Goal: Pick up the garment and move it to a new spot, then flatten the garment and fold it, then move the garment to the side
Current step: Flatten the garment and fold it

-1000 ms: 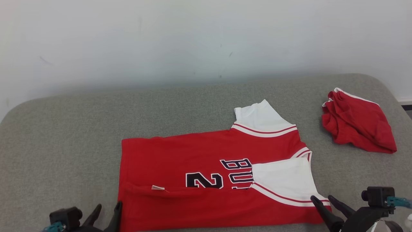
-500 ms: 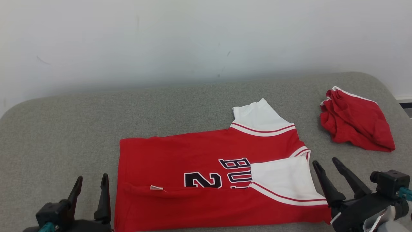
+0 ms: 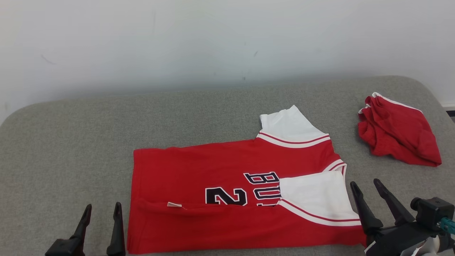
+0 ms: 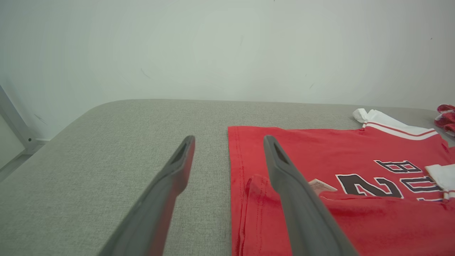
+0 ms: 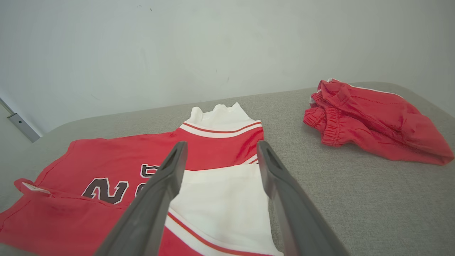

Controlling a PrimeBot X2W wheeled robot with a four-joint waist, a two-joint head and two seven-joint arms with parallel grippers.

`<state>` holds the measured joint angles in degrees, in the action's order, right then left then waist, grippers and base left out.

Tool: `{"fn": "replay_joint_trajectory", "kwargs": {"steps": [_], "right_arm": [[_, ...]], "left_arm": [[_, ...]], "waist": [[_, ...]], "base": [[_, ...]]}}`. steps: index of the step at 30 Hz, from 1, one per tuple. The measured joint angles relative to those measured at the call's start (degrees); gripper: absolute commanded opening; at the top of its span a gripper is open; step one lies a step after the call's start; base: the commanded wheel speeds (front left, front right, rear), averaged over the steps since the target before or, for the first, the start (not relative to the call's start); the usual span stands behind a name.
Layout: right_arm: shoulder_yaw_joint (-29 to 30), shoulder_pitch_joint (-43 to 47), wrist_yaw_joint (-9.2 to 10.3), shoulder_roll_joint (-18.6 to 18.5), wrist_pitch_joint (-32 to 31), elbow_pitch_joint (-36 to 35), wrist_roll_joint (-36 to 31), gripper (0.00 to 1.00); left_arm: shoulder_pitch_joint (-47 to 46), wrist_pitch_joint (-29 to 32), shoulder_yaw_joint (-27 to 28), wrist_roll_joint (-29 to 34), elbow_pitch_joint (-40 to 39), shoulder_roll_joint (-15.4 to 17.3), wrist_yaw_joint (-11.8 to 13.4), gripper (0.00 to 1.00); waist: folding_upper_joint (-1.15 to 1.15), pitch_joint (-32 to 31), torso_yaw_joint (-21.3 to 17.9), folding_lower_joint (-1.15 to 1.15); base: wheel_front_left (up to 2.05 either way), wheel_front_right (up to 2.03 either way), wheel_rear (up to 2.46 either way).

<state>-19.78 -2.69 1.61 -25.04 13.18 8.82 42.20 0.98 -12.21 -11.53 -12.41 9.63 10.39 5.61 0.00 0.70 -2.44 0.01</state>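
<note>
Although flat and seemingly placed, only part-folded, to judge by the lie of the jersey (image 3: 220, 185): front middle of the pad (image 3: 71, 142), near long edge turned up over the chest, near sleeve (image 3: 312, 195) laid in over the lettering. Far sleeve (image 3: 288, 124) sticking out past the body, not yet folded in. Likely left to do: far side in, a fold across the length, then the shift to the side.

Left gripper (image 3: 102, 204) just off the hem end, fingers spread wide, holding nothing. Right gripper (image 3: 364, 181) just off the collar end beside the near sleeve, likewise spread and empty.

Thin, smooth red knit, limp enough to crease softly along the fold. White sleeves with red-and-white striped bands. Black letters and numerals edged in white. Small pale tag (image 3: 174, 204) poking from the fold line. Pad of coarse grey weave, cushioned, with rounded corners. Crumpled red shorts (image 3: 401, 138) with white trim and a gathered elastic waist, well apart at the far right
</note>
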Motion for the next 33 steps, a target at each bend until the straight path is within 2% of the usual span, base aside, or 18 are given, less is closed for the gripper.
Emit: {"fn": "replay_joint_trajectory", "kwargs": {"steps": [11, 22, 33], "right_arm": [[1.3, 0.1, 1.43, 0.3, 0.5, 0.0, -0.6, 1.00], [1.1, -0.6, 1.42, 0.1, 0.5, 0.3, -1.5, 1.00], [0.8, -12.8, -0.20, -0.9, -3.9, 6.2, -1.5, 1.00]], "left_arm": [[0.0, -0.4, 0.1, 0.9, -1.5, -0.9, 0.5, 1.00], [-1.4, 0.2, -0.2, 0.8, -1.3, -1.3, 0.4, 1.00], [-14.6, 6.5, -2.3, 0.1, 6.0, -0.1, -4.7, 1.00]], "waist": [[0.00, 0.3, 0.3, 0.00], [0.00, 0.6, 0.6, 0.00], [0.00, 3.5, 1.4, 0.00]], "base": [[0.00, 0.00, 0.00], [0.00, 0.00, 0.00], [0.00, 0.00, 0.00]]}}
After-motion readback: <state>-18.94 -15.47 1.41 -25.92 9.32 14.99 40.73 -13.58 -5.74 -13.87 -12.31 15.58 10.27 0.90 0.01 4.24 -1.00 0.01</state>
